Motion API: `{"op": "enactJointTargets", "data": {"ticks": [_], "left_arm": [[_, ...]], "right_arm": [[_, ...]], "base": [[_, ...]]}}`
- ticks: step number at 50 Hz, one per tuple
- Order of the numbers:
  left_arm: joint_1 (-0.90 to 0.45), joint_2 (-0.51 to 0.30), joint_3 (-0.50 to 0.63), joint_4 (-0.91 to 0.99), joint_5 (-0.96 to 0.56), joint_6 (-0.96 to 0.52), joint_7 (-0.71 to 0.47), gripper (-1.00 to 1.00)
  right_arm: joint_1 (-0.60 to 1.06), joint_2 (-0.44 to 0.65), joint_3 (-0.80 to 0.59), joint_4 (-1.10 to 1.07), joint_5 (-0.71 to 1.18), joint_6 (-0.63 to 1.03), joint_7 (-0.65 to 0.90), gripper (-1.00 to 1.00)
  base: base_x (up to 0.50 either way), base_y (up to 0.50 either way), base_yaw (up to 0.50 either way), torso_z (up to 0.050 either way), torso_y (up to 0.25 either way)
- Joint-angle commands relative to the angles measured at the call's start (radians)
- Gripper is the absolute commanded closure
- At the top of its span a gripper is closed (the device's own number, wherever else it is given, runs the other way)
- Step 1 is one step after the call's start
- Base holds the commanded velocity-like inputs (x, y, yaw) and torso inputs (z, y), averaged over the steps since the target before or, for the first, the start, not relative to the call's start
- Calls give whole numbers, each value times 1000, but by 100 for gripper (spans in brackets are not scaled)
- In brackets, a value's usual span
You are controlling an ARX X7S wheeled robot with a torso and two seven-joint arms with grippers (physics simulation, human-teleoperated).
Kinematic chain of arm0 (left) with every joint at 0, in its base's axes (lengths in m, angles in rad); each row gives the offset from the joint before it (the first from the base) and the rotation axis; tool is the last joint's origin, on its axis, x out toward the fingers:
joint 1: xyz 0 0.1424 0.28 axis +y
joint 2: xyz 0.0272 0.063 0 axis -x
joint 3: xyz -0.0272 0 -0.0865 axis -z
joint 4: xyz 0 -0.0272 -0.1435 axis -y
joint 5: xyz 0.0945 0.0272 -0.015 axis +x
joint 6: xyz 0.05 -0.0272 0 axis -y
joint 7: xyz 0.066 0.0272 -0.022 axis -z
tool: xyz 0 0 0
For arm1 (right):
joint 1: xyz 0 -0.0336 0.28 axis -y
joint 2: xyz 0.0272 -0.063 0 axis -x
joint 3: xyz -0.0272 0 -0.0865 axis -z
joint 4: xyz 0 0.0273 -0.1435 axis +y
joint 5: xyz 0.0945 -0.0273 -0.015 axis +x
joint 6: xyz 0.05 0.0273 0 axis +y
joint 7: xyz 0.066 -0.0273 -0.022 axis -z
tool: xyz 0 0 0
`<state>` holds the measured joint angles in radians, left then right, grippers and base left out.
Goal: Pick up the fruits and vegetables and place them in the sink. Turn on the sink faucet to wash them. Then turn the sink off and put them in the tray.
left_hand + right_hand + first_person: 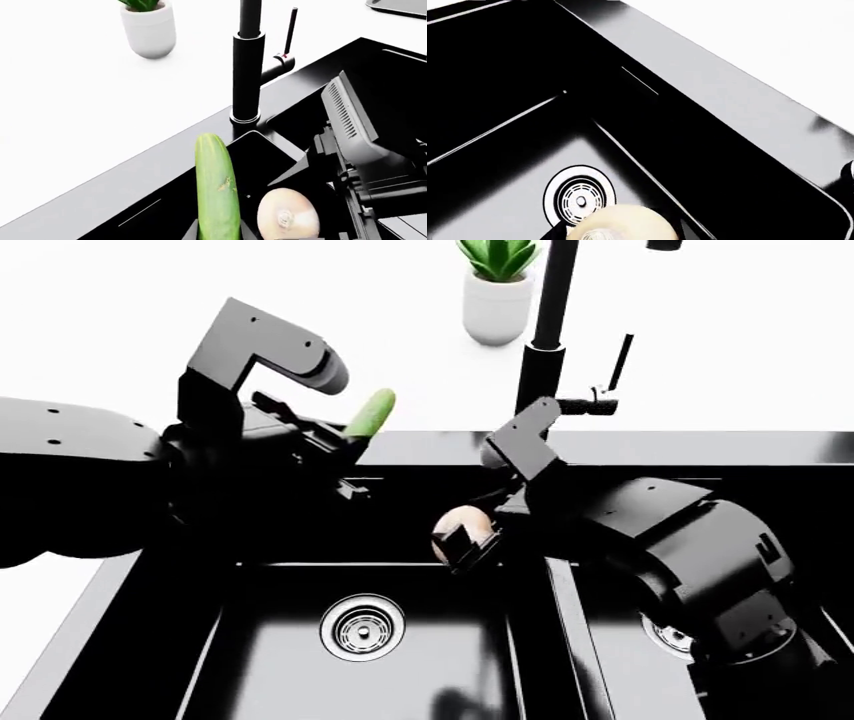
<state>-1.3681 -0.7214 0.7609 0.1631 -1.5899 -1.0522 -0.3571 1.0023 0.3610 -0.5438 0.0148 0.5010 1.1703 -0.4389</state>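
Note:
My left gripper (219, 231) is shut on the lower end of the bright-green cucumber (217, 190), which sticks up above the back edge of the sink's left basin (267, 670). In the head view the cucumber (371, 412) pokes out past the left gripper (350, 445). My right gripper (467, 540) is shut on the pale onion (461, 530), which hangs over the left basin, above its steel drain (579, 200). The onion (624, 225) fills the gap between the right fingers. Behind the basins rises the black faucet (547, 340) with its thin side lever (621, 362). A corner of the tray (400, 6) shows far off.
A white pot with a green plant (498, 290) stands on the white counter behind the sink, left of the faucet. The right basin's drain (671, 638) is partly hidden by my right arm. The two grippers hang close together over the left basin.

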Motion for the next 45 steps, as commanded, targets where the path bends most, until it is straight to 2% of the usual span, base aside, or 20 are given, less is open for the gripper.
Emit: {"op": "enactJointTargets", "data": {"ticks": [1,9,17,23,30,34,45], "left_arm": [[12,-67,-59,27,-28,43,-61,100],[69,-154,-106,53,-30,97,-83,100],[120,-192,-124,45,9,148,-69,100],[171,-225,-150,83,4,196,-84,100],[200,-231,-157,110,4,219,-81,100],[221,-243,-163,126,-1,232,-81,100],[301,-299,-193,186,-39,282,-105,100]], "right_arm": [[88,-43,-208,142,-50,-49,-148,100],[144,-108,-281,246,-64,-86,-217,100],[207,-203,-351,383,-74,-136,-302,100],[230,-356,-504,669,-125,-293,-436,100],[279,-361,-823,788,222,-426,-324,100],[273,-361,-955,828,326,-474,-293,100],[167,-361,-989,844,269,-466,-285,100]], "base": [[0,0,0,0,0],[0,0,0,0,0],[0,0,0,0,0],[0,0,0,0,0],[0,0,0,0,0],[0,0,0,4,3],[0,0,0,0,0]]}}
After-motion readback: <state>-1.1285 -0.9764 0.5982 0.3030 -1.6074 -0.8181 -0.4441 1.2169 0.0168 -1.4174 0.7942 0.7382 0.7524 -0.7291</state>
